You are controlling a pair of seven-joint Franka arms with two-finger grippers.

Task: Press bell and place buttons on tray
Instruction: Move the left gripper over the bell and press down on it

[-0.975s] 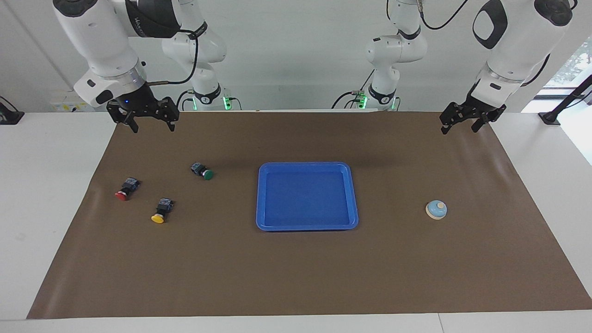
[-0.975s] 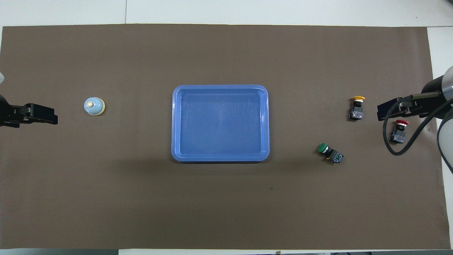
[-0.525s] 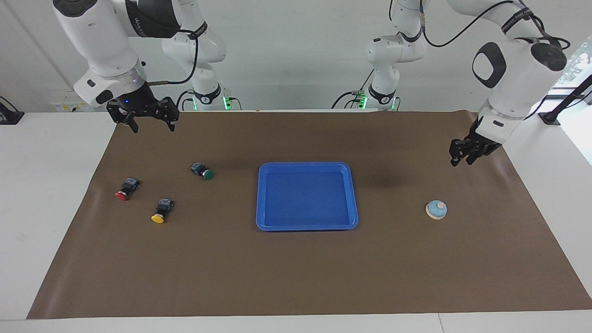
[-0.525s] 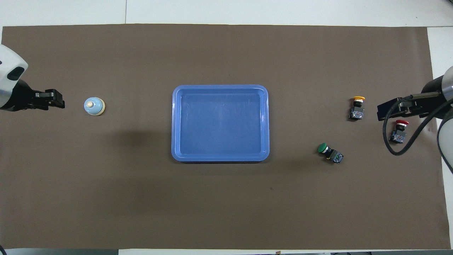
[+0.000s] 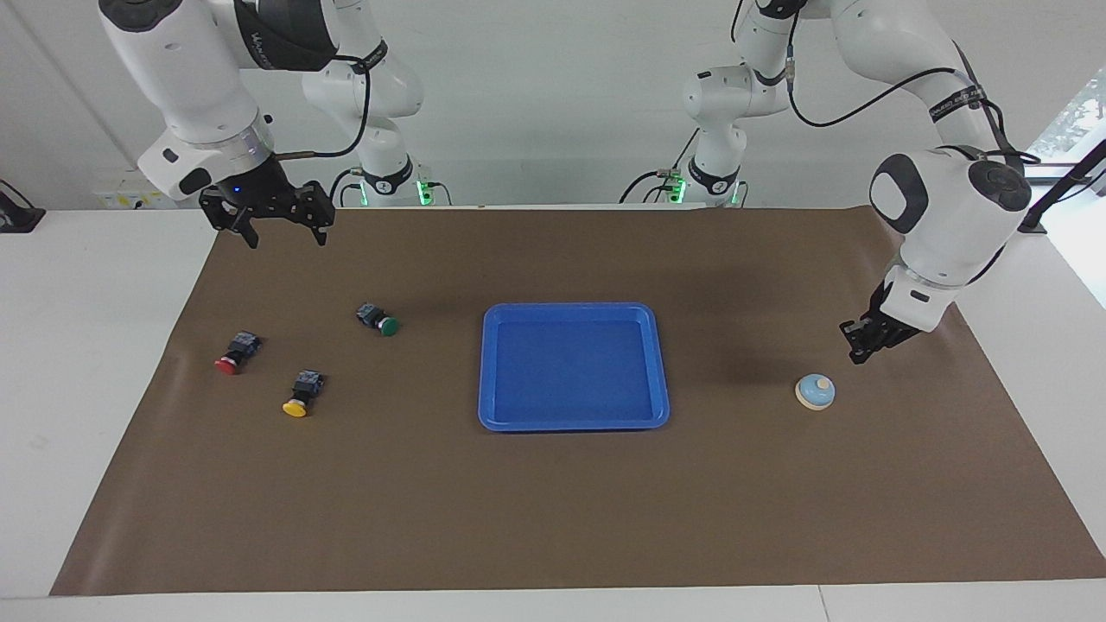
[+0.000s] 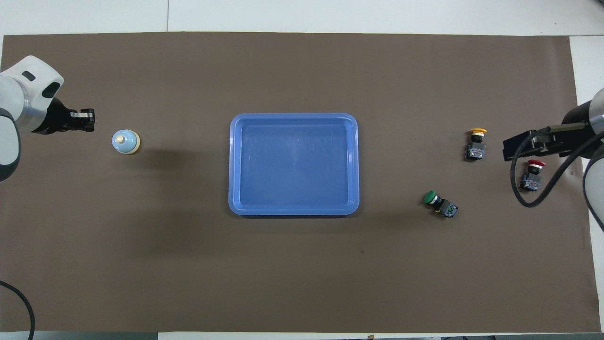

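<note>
A: In the facing view, where is the left gripper [image 5: 858,353]?

B: It hangs low over the brown mat [image 5: 553,518] with its fingertips pressed together and nothing between them. The bell [image 5: 815,391] stands on the mat just beside it, a little toward the tray [image 5: 574,423], not touching. The right gripper [image 5: 281,235] waits with fingers spread apart above the mat edge at its own end. The red button [image 5: 236,355], yellow button [image 5: 301,394] and green button [image 5: 378,319] lie on the mat below it, none held.

A: And from the overhead view?

B: The left gripper [image 6: 88,120] points toward the bell [image 6: 125,141], which sits near its tip. The tray [image 6: 293,211] is in the middle of the mat, well apart from both grippers. The right gripper [image 6: 514,147] is between the yellow button [image 6: 476,144] and the red button [image 6: 532,174]; the green button [image 6: 439,202] lies toward the tray from it
</note>
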